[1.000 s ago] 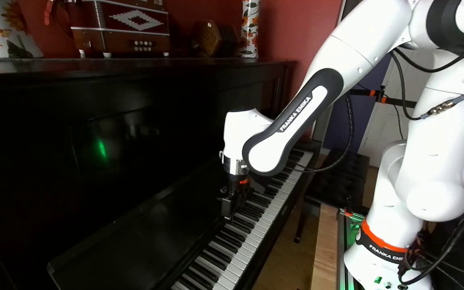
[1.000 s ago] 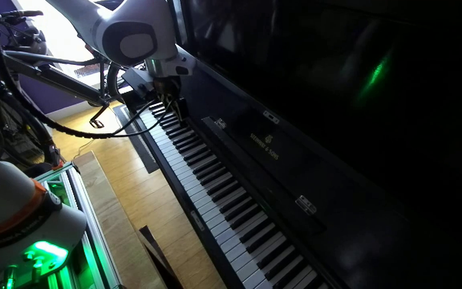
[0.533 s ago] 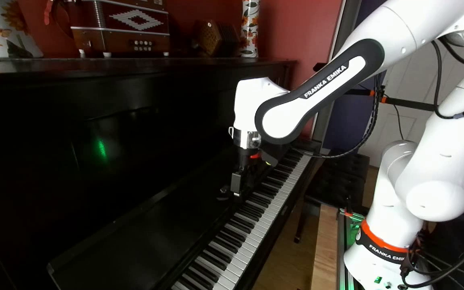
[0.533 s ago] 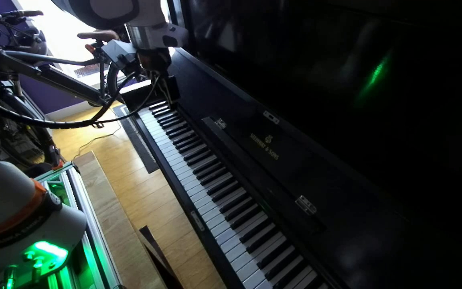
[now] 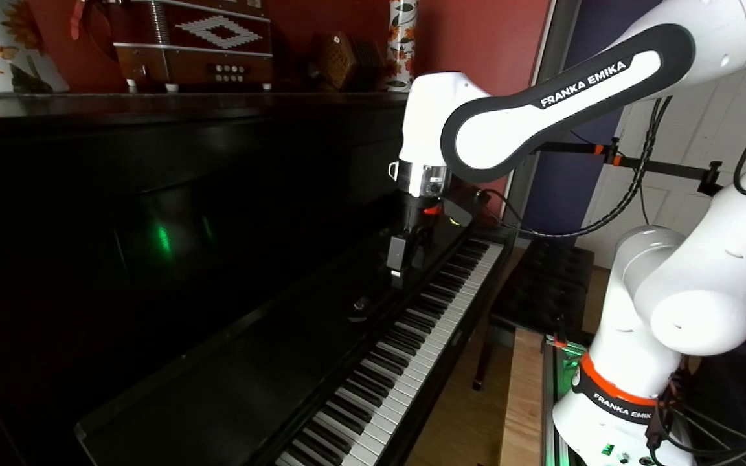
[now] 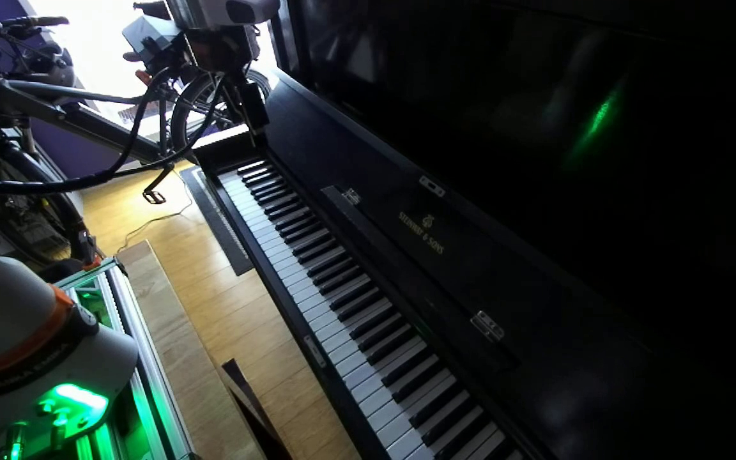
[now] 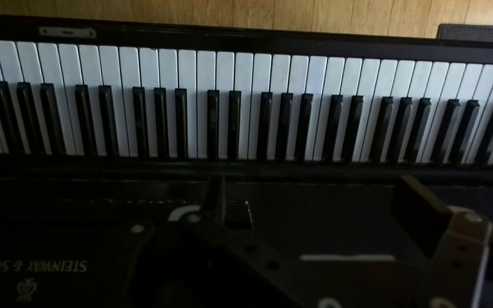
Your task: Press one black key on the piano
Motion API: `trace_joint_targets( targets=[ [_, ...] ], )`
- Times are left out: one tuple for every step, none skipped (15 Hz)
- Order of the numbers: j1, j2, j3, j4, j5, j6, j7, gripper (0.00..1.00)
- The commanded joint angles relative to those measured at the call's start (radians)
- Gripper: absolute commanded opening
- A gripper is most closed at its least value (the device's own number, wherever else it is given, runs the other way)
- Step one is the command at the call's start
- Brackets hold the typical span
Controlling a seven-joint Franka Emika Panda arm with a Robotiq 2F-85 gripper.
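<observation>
The large black piano [image 5: 172, 304] stands along the wall and also shows in an exterior view [image 6: 534, 268]. Its long row of white and black keys runs across the upper part of the wrist view, with a black key [image 7: 213, 124] near the left finger. No key looks clearly pushed down. My gripper [image 7: 310, 182] is open with nothing between its wide-spread fingers. In both exterior views the gripper [image 5: 401, 262] hangs above the keyboard, near the upright black panel behind the keys, apart from the keys. The gripper [image 6: 254, 118] is dark against the piano there.
An accordion [image 5: 195, 45] and a concertina [image 5: 347, 61] stand on the piano's top. A black bench [image 5: 541, 285] is beside the keyboard. A bicycle [image 6: 87, 121] stands beyond the piano's far end. The robot's hanging cable [image 6: 42, 185] crosses an exterior view.
The gripper has risen from close over the keys to well above them and moved toward the far end of the keyboard in an exterior view. The forearm has lifted with it.
</observation>
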Motion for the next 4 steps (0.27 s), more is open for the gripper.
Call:
trace_joint_targets(
  targets=[
    [0.001,-0.004,-0.001,0.002,-0.001,-0.002,0.000,1.00],
    [0.001,-0.003,0.000,0.002,-0.001,-0.002,0.000,1.00],
    [0.001,0.001,0.000,0.002,-0.001,-0.002,0.000,1.00],
    [0.001,0.004,0.000,0.002,-0.001,-0.002,0.000,1.00]
  ],
)
